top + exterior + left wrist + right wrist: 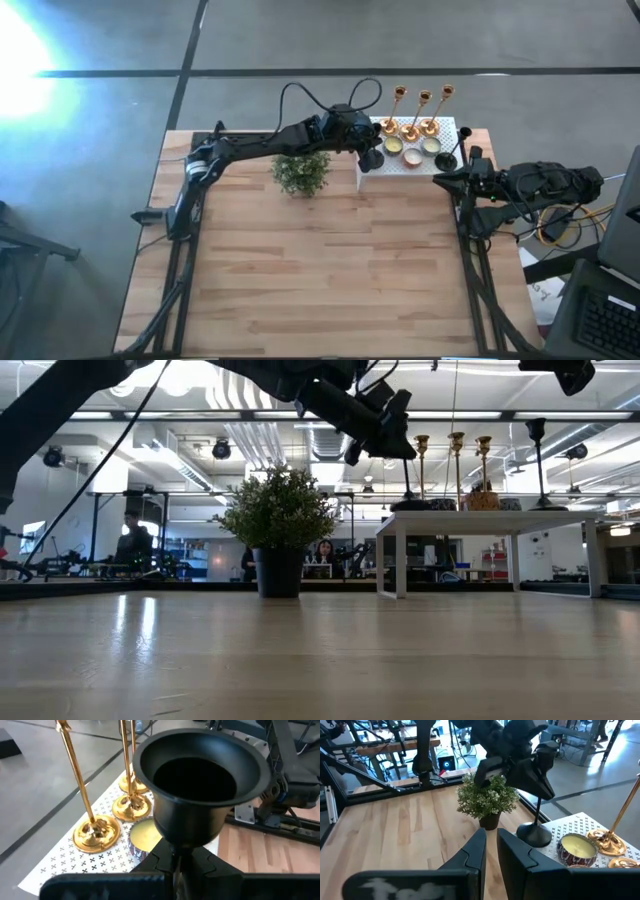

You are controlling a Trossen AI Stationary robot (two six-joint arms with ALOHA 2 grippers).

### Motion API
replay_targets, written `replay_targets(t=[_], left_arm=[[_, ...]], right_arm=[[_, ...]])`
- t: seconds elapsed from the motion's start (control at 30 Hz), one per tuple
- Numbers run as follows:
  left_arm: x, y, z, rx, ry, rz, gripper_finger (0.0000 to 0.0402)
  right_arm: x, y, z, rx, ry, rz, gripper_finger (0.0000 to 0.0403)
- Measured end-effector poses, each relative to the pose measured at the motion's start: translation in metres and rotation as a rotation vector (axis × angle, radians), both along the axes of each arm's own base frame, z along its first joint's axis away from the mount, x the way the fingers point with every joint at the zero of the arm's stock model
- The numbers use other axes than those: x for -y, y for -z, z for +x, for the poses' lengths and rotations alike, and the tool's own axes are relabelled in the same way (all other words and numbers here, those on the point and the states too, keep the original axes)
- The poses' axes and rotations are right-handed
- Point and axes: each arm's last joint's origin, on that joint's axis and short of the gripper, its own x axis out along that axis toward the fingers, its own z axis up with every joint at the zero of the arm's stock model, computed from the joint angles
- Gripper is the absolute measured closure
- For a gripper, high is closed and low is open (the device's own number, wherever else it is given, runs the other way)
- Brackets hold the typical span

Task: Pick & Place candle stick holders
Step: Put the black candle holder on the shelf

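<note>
Three gold candle stick holders (410, 128) stand by their round bases on the white perforated box (445, 125); they also show in the low view (458, 470). One black holder (452, 148) stands on the box's right part. My left gripper (372, 150) reaches over the box's left end, shut on the other black holder (200, 780). My right gripper (491, 845) hovers empty off the box's right near corner, fingers a narrow gap apart. My left gripper pinches the black holder's stem (175, 862) just under its cup, between the two fingers. The fingers come slanting down from the table's left side and lie across the stem. The holder stands upright, its round base (535, 834) on the box top near the left edge.
A bushy green potted plant (300, 172) stands just left of the box. Three small candle tins (412, 156) sit on the box in front of the gold holders. The near half of the wooden table (320, 280) is bare. People sit beyond the table's far side (325, 552).
</note>
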Motion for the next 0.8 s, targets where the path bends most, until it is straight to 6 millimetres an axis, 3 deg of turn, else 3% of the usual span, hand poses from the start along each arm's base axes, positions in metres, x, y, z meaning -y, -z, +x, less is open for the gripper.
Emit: replay_targets(t=[0.23,0.8], left_arm=[[-0.0026,0.0096,0.0051,-0.002,0.029,-0.023,0.0385],[-0.0023,0.0107,0.0049,-0.011,0.035,-0.031,0.0385]], right_arm=[[0.0,0.0,0.0,0.0,0.0,0.0,0.0364],[0.0,-0.0001,0.0,-0.003,-0.003,-0.014,0.0364]])
